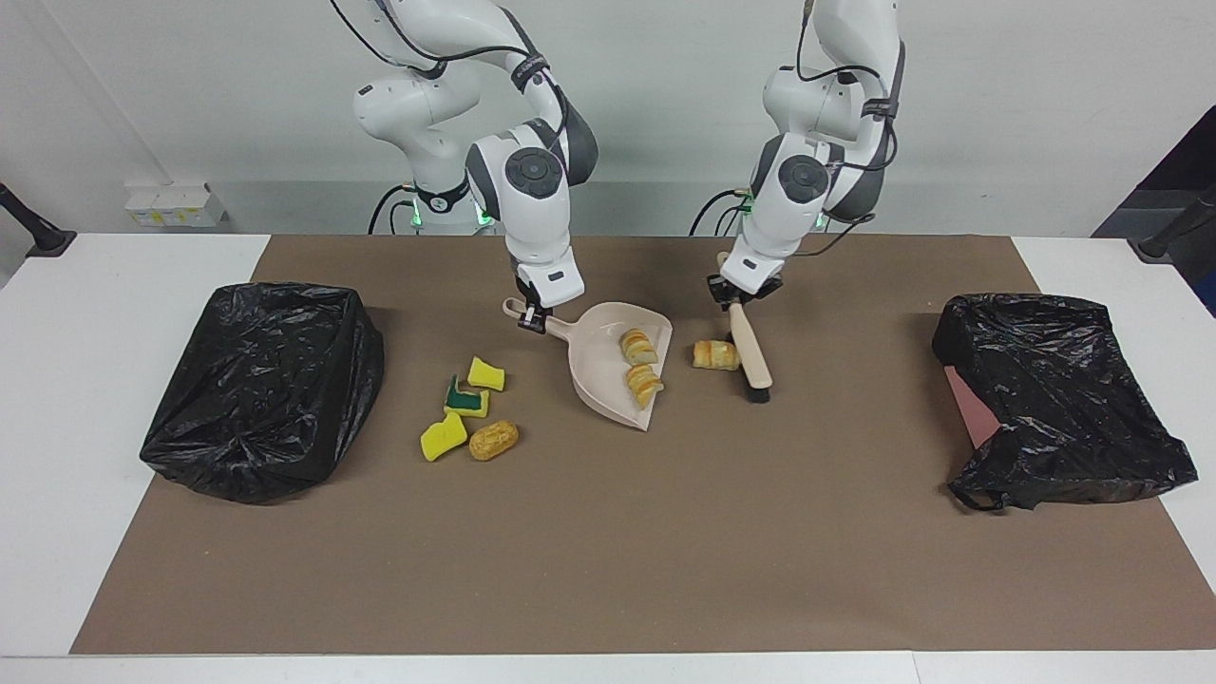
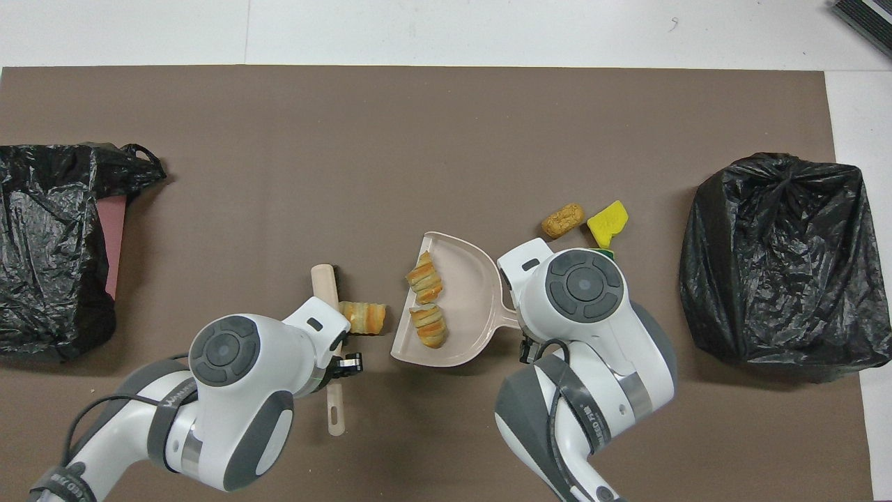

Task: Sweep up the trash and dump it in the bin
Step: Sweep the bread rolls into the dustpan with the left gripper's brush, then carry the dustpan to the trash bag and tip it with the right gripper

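Observation:
My right gripper (image 1: 533, 319) is shut on the handle of the beige dustpan (image 1: 608, 380), which lies on the mat. Two croissants (image 1: 638, 347) (image 1: 645, 385) lie in the pan; both show in the overhead view (image 2: 424, 277) (image 2: 428, 326). My left gripper (image 1: 736, 296) is shut on the beige brush (image 1: 750, 356). The third croissant (image 1: 715, 354) lies on the mat between the brush and the pan's open edge. Three yellow sponge pieces (image 1: 486, 373) (image 1: 466, 399) (image 1: 443, 436) and the brown bread roll (image 1: 494, 440) lie beside the pan toward the right arm's end.
A bin lined with a black bag (image 1: 261, 389) stands at the right arm's end of the brown mat (image 1: 608, 551). A second black-bagged bin (image 1: 1054, 399) lies at the left arm's end, its pinkish inside showing (image 2: 111, 244).

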Tool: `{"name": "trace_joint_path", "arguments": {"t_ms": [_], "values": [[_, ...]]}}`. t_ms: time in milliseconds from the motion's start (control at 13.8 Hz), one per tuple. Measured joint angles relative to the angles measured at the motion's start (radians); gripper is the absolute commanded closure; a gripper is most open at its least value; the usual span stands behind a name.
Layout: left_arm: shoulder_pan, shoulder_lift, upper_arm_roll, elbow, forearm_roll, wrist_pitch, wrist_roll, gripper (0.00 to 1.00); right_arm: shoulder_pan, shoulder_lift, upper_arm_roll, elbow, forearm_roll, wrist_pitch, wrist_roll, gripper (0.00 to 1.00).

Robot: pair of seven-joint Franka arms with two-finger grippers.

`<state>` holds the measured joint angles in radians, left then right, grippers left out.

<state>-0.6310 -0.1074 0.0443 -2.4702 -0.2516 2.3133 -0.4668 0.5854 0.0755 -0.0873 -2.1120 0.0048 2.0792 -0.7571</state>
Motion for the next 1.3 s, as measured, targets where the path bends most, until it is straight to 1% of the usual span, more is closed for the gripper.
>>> {"name": "trace_joint_path", "arguments": {"t_ms": [145,362,651,795,1085,1229,1302], "values": [[-0.08,0.004,-0.002,0.002,-0.069,0.058,-0.001,1.0,0.0,0.0,0.0,0.0,0.0,0.0,0.0,1.0],[-0.173,0.017,-0.006,0.01,-0.115,0.102,-0.002,1.0,0.0,0.0,0.0,-0.001,0.0,0.0,0.0,1.0],[-0.186,0.026,0.005,0.043,-0.118,0.103,-0.004,1.0,0.0,0.0,0.0,-0.001,0.0,0.0,0.0,1.0],[-0.159,0.016,0.019,0.071,-0.115,0.05,-0.004,1.0,0.0,0.0,0.0,-0.001,0.0,0.0,0.0,1.0],[-0.002,-0.051,0.028,0.128,-0.016,-0.135,0.006,1.0,-0.008,-0.007,-0.001,0.002,0.0,-0.001,0.004,1.0],[0.055,-0.083,0.032,0.13,0.007,-0.164,0.01,1.0,-0.041,-0.033,-0.002,0.007,0.0,-0.005,0.004,1.0],[0.066,-0.088,0.032,0.129,0.01,-0.17,0.011,1.0,-0.063,-0.054,-0.003,0.013,0.0,-0.018,0.004,1.0]]}}
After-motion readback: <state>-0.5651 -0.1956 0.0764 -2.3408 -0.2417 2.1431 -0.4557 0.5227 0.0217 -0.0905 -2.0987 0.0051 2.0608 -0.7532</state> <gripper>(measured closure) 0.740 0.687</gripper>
